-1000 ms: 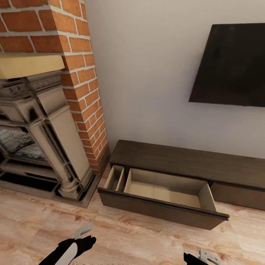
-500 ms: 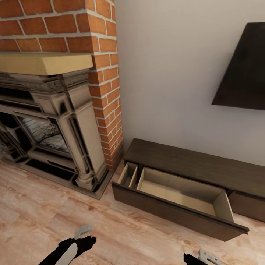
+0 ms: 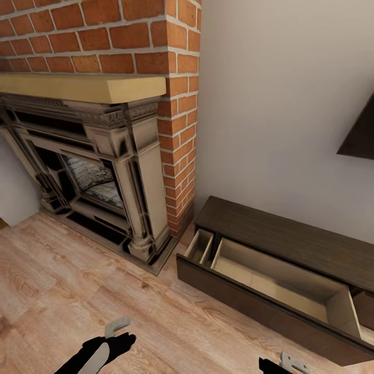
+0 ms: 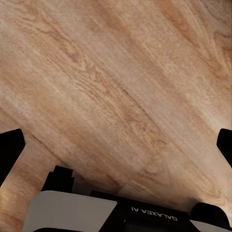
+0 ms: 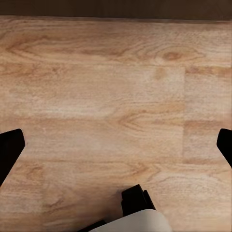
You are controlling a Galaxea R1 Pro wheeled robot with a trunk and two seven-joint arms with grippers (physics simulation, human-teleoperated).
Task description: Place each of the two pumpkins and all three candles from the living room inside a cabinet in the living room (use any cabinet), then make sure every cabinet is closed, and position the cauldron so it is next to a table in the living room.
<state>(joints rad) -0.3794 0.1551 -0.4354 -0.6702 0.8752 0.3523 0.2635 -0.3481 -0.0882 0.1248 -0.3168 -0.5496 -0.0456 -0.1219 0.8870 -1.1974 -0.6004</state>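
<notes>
The long, low dark-brown cabinet (image 3: 291, 240) stands against the white wall at the right of the head view. Its left drawer (image 3: 270, 283) is pulled out, with a narrow and a wide pale compartment, both holding nothing. No pumpkins, candles, cauldron or table are in view. My left arm (image 3: 104, 349) and right arm (image 3: 283, 363) hang low at the picture's bottom edge, over the floor in front of the cabinet. The left gripper (image 4: 116, 150) is open above bare planks, its black fingertips (image 4: 10, 153) spread wide. The right gripper (image 5: 116, 145) is open too, over floor near the cabinet's dark base.
A brick chimney (image 3: 130, 47) with an ornate stone fireplace (image 3: 104, 171) and a yellow mantel (image 3: 78, 85) fills the left. A dark wall-mounted screen corner (image 3: 359, 140) shows at far right. Light wood floor (image 3: 67, 280) spreads in front.
The whole picture has shifted right, so the camera has turned left: more fireplace shows and most of the screen has left the frame. Both arms keep their pose.
</notes>
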